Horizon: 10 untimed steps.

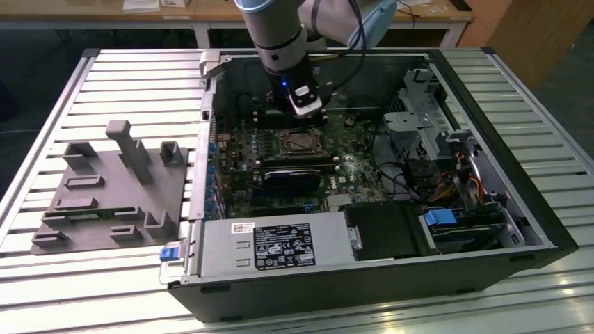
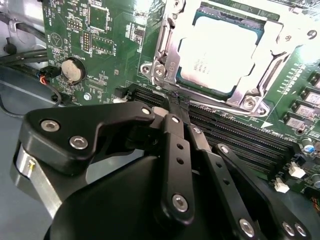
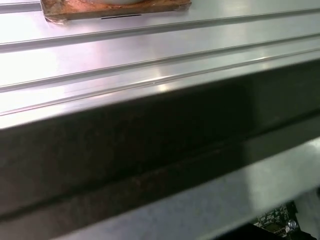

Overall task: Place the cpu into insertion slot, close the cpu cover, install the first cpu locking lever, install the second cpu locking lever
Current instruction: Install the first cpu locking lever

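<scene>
The cpu [image 2: 220, 52], with its pale silver top, lies inside the insertion slot [image 1: 295, 142] on the green board. The cpu cover [image 2: 272, 65], a silvery frame, lies flat over the chip's edges. A thin metal locking lever [image 2: 161, 44] runs along the socket side nearest my fingers. My gripper [image 2: 175, 102] is shut with nothing between its black fingers. Its tip hovers just off the socket's corner, over the long black memory slots. In the exterior view my gripper [image 1: 311, 117] hangs inside the open computer case, just behind the socket.
Black memory slots [image 2: 235, 130] run beside the socket, and a coin battery [image 2: 72, 70] sits further off. The case holds a power supply [image 1: 278, 243], a drive cage [image 1: 436, 132] and cables. A grey fixture plate [image 1: 111, 188] lies on the slatted table at the exterior view's left.
</scene>
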{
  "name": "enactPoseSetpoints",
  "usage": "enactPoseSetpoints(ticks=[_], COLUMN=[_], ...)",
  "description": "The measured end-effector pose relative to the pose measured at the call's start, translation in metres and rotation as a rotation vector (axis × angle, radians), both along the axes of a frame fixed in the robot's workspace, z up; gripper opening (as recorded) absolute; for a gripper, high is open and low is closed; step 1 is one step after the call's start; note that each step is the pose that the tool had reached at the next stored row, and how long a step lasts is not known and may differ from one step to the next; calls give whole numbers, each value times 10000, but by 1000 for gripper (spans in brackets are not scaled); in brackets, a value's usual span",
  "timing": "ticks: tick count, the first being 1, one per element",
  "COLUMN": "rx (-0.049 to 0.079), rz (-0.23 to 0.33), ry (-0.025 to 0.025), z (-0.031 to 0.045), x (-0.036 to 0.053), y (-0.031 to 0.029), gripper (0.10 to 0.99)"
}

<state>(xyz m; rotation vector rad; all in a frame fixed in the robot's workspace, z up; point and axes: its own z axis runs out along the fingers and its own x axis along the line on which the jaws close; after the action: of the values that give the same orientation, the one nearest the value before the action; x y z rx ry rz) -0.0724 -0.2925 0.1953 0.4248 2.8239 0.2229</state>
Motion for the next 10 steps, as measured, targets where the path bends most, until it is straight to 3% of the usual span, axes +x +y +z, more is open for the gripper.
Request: enactPoseSetpoints(ticks=[10], rx=[-1], rz=[-96], ry=[-11], z=[-12], x=[-54], y=[21], gripper=[102])
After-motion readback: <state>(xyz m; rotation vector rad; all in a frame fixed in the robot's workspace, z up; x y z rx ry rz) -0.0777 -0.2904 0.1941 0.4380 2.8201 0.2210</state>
